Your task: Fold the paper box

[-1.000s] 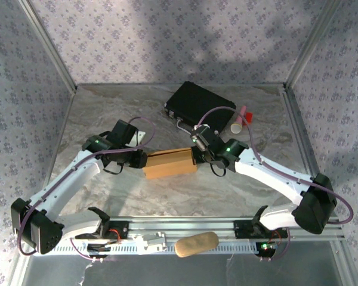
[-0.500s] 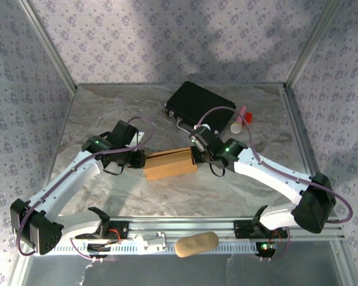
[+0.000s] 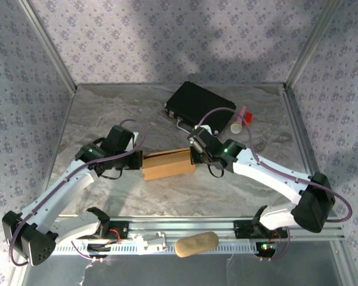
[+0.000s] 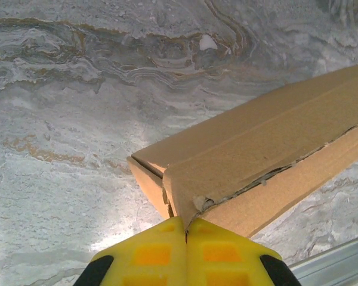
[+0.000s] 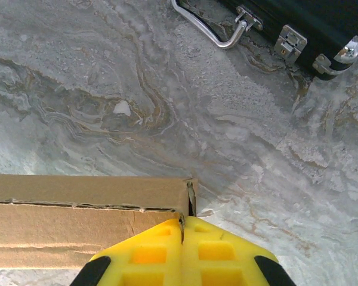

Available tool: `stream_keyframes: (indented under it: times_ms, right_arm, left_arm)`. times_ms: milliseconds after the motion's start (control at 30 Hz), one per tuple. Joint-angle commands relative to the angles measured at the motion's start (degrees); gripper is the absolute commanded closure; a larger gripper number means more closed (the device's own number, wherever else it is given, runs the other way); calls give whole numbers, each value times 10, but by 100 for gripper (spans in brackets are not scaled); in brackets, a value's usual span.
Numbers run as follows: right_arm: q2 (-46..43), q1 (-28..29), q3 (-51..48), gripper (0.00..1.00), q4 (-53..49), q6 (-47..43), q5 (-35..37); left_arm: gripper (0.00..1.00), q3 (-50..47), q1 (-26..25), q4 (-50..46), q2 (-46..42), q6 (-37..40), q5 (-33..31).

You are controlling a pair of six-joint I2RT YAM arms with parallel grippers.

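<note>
flanking paper box — left gripper, right gripper, both closed

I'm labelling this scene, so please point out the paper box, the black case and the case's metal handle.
paper box (image 3: 169, 164), top external view, middle of its top face.
black case (image 3: 198, 100), top external view, centre of its lid.
metal handle (image 5: 203, 32), right wrist view, middle of the curved bar.
</note>
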Motion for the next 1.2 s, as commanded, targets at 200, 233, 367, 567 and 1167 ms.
stream_keyframes:
  times_ms: [200, 233, 367, 567, 1167]
  right_arm:
    - [33, 46, 28, 100, -46, 147, 77]
    - [36, 50, 30, 100, -49, 155, 83]
    - [45, 58, 32, 100, -53, 175, 99]
    - [50, 58, 30, 100, -61, 188, 113]
    - [59, 59, 38, 100, -74, 200, 118]
  left_arm:
    - [100, 37, 14, 33, 52, -38, 6]
    - [100, 39, 19, 32, 58, -37, 12]
    - [100, 42, 38, 31, 66, -34, 35]
    - [100, 69, 73, -3, 84, -4, 94]
    - [100, 52, 104, -20, 102, 40, 179]
